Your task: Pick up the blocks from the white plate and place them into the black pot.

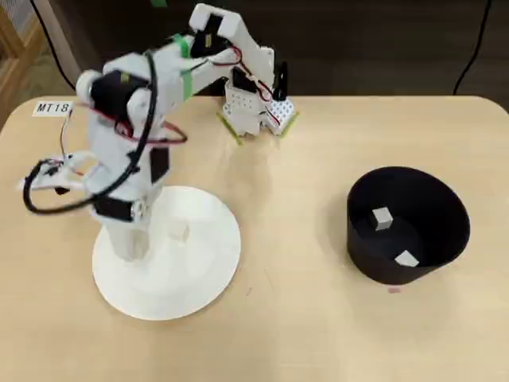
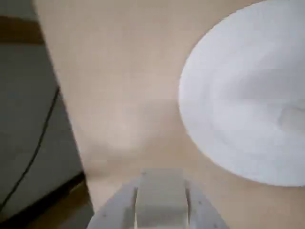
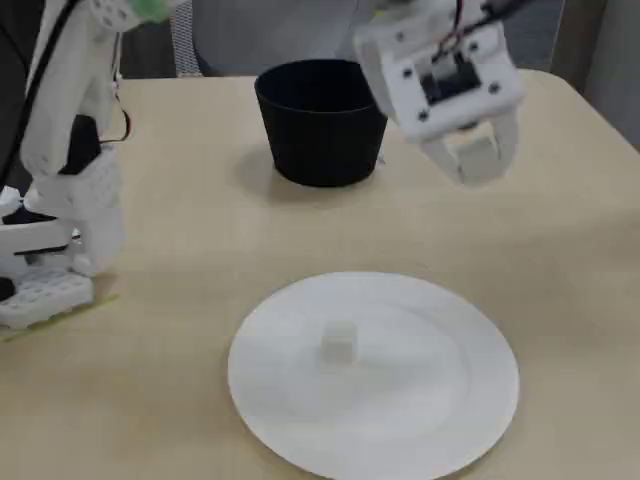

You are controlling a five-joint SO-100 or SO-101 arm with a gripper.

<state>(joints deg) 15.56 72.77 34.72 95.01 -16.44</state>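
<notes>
**One cube held aloft, one on the plate, two in the pot**

A pale block [image 3: 478, 157] is seen pinched between the two fingers of the gripper [image 3: 472, 160] in the fixed view, where the tool hangs in the air above the table [image 3: 560, 260], clear of the surface, at about 2 o'clock from the white plate [image 3: 440, 420]. In the wrist view the same block [image 2: 159, 200] is shown at 6 o'clock in the frame, gripped on both sides by the white fingers [image 2: 116, 212], with bare tabletop beneath it and the plate [image 2: 238, 105] lying off to 2 o'clock, blurred.

On the plate a single block [image 3: 339, 342] is left, resting near the centre, slightly towards 11 o'clock in the fixed view. In the overhead view that block [image 1: 183, 231] is barely made out against the white surface, just beside the arm [image 1: 127, 143], by which the plate's 9 o'clock side is covered.

The black pot [image 1: 449, 239] is found well apart from the plate, at 3 o'clock in the overhead view. Two blocks are seen on its floor: one [image 1: 382, 217] towards 10 o'clock, the other [image 1: 406, 259] at about 6 o'clock, apart from each other.

A label [image 1: 52, 107] is stuck at the table's 10 o'clock corner in the overhead view.
</notes>
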